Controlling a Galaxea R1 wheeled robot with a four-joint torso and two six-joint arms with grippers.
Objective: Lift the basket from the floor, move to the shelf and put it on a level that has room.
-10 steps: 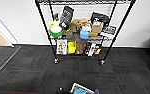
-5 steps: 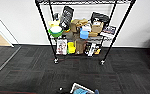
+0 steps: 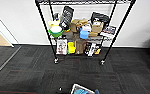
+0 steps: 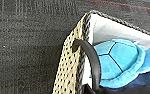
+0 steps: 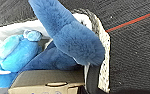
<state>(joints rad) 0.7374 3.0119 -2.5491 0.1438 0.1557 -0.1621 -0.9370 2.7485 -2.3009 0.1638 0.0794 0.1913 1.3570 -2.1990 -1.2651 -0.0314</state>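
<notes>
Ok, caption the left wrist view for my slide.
Woven basket over dark carpet, a light-blue turtle plush inside, a dark curved finger hooked over its rim.

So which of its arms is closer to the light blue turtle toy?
Left. The left gripper is at the basket rim right beside the turtle toy; the right gripper is at the rim beyond the dark blue plush.
</notes>
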